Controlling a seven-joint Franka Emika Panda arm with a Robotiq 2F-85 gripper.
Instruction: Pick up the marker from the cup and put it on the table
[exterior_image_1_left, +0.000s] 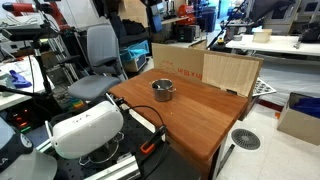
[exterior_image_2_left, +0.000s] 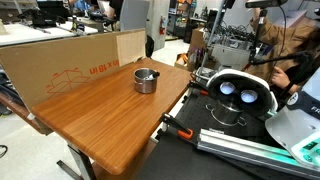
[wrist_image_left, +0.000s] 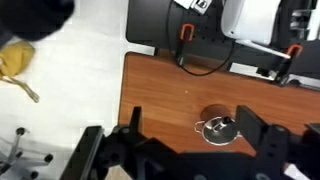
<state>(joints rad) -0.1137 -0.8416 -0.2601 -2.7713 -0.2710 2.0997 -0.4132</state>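
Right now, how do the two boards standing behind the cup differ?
The cardboard board is darker brown with red print; the plywood board is paler and plain. The cardboard board stands directly behind the cup; the plywood board stands off to its side. Both stand upright at the table edge.

Shiny metal cup (exterior_image_1_left: 163, 90) — smooth wooden table (exterior_image_1_left: 190, 115).

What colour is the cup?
The cup is shiny grey metal, dark inside; clearest in an exterior view.
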